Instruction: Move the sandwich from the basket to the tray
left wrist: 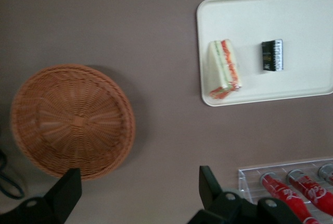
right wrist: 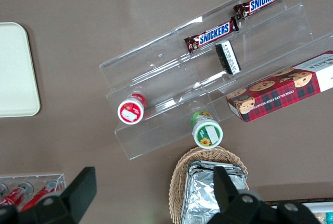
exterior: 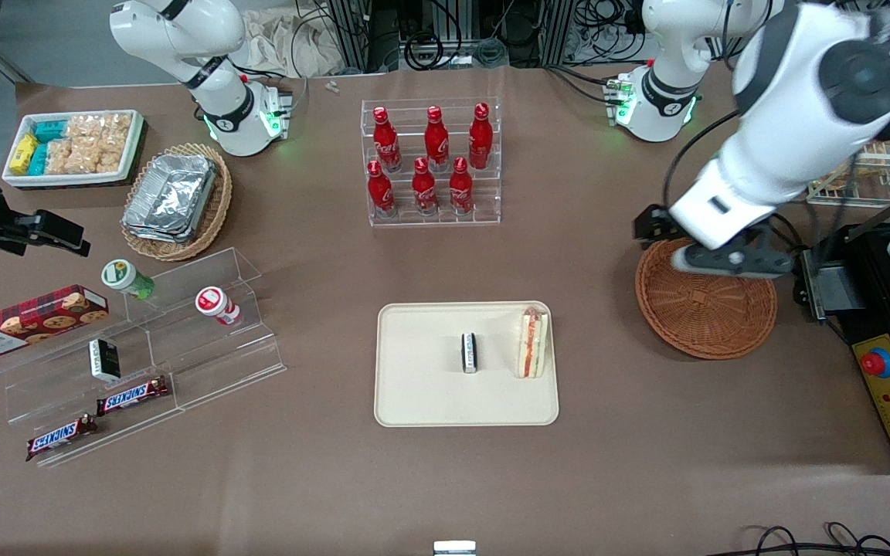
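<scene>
The sandwich (exterior: 531, 342) lies on the cream tray (exterior: 422, 401), near the tray's edge toward the working arm's end; it also shows in the left wrist view (left wrist: 225, 69) on the tray (left wrist: 302, 15). The reddish-brown wicker basket (exterior: 706, 316) is empty and also shows in the left wrist view (left wrist: 73, 122). My left gripper (exterior: 731, 261) hangs above the basket's rim farther from the front camera, well off the table. In the left wrist view the gripper (left wrist: 138, 179) is open and holds nothing, its fingers (left wrist: 208, 179) wide apart.
A small black packet (exterior: 470, 352) lies mid-tray. An acrylic rack of red bottles (exterior: 433, 162) stands farther from the front camera than the tray. A black machine with a red button (exterior: 885, 371) sits beside the basket. Acrylic shelves with snacks (exterior: 144, 347) lie toward the parked arm's end.
</scene>
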Tool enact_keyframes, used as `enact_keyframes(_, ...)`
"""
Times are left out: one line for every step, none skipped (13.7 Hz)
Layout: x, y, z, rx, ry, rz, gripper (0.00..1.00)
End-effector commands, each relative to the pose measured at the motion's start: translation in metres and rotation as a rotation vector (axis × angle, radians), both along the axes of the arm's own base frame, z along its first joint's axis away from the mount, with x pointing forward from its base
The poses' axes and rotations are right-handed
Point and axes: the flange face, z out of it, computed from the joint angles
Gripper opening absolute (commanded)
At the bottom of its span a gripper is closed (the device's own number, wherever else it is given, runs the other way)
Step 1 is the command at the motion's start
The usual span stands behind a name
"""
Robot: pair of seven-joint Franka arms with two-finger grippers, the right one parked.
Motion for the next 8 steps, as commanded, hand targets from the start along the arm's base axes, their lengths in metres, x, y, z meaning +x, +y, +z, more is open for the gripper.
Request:
enact_keyframes(-0.028,0.054,0.021,-0.03,-0.016,-0.001,1.0)
enact_keyframes(-0.031,0.072,0.026,-0.032,-0.008,-0.003,1.0)
enact_keyframes(-0.033,0.09,0.029,-0.035,-0.006,-0.006,1.0)
enact_keyframes(-0.037,0.103,0.034,-0.034,-0.006,0.003,1.0)
enact_keyframes(-0.041,0.107,0.037,-0.031,-0.006,0.01,1.0)
enact_keyframes(-0.045,0.107,0.039,-0.029,-0.004,0.017,1.0)
enact_keyframes(-0.044,0.106,0.042,-0.029,-0.002,0.029,1.0)
enact_keyframes(-0.041,0.102,0.052,-0.029,-0.018,0.043,1.0)
